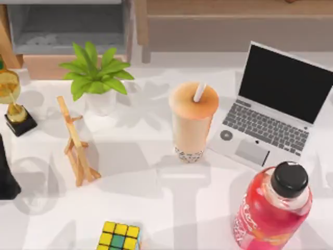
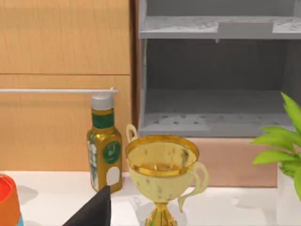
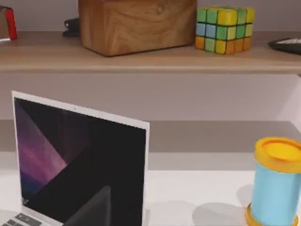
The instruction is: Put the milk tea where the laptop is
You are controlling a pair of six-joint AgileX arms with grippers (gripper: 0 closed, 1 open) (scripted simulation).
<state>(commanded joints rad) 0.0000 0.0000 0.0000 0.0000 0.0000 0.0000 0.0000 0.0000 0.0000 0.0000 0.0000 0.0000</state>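
Observation:
The milk tea (image 1: 192, 122) stands upright at mid-table: a clear cup of peach-orange drink with dark pearls at the bottom, an orange lid and a white straw. Just to its right lies the open laptop (image 1: 270, 109), silver-grey with a black screen; its screen (image 3: 80, 160) also faces the right wrist view. A dark part of my left gripper (image 1: 6, 174) sits at the table's left edge, far from the cup, and shows as a dark tip (image 2: 91, 212) in front of the trophy. A dark part of my right gripper (image 3: 89, 209) shows before the laptop screen.
A pink-red bottle (image 1: 273, 208) stands in front of the laptop. A potted plant (image 1: 96, 78), a wooden stand (image 1: 77, 143), a gold trophy (image 1: 13, 101) and a colour cube (image 1: 119, 237) occupy the left half. A gold bottle (image 2: 104, 146) and a blue can (image 3: 275, 183) stand farther off.

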